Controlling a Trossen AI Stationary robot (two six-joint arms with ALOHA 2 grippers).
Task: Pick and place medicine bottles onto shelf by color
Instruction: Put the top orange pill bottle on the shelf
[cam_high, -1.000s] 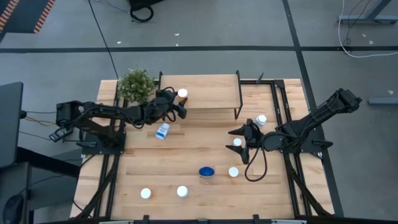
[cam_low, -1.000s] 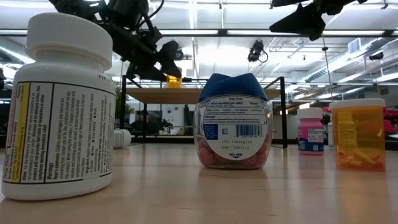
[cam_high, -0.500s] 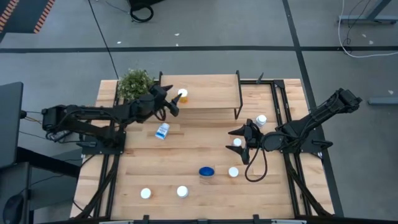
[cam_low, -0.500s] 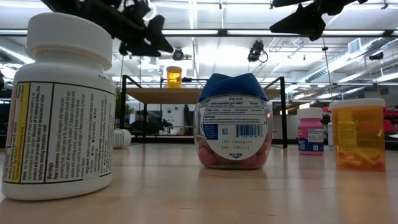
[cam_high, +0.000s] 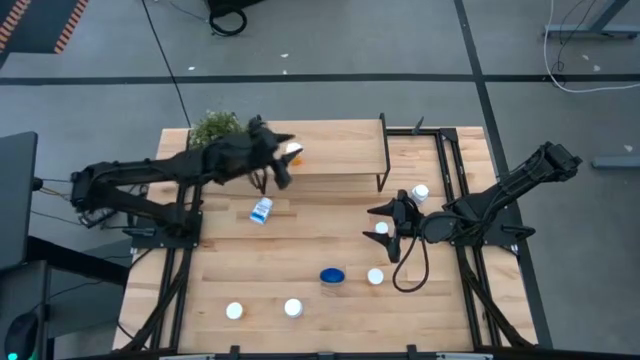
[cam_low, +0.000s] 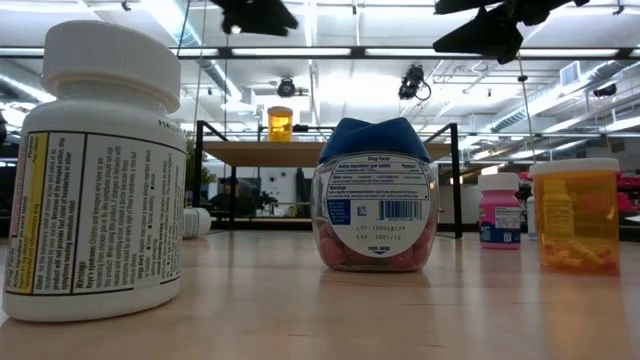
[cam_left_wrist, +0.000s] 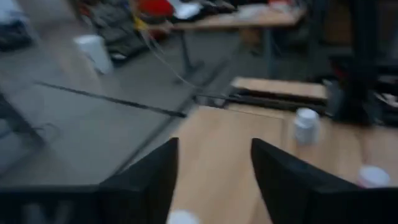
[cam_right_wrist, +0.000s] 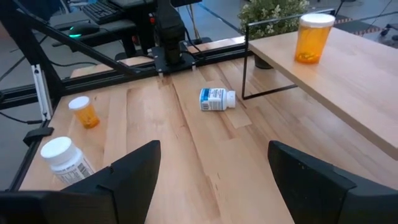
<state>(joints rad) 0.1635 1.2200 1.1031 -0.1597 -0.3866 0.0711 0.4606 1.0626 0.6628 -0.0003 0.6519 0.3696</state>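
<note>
so our left gripper (cam_high: 282, 160) hovers open and empty by the orange bottle (cam_high: 293, 152) standing at the shelf's (cam_high: 340, 150) nine o'clock end; right gripper (cam_high: 385, 220) waits open at three o'clock.

My left end effector (cam_high: 283, 160) partly hides the orange bottle (cam_high: 293, 150) from above; my left wrist view is blurred.

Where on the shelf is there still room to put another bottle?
Most of the shelf is bare: only one orange bottle stands near its left end, by the plant. Everything from that bottle to the right end is free. The left gripper hovers over that left end, so it is crowded there.
</note>
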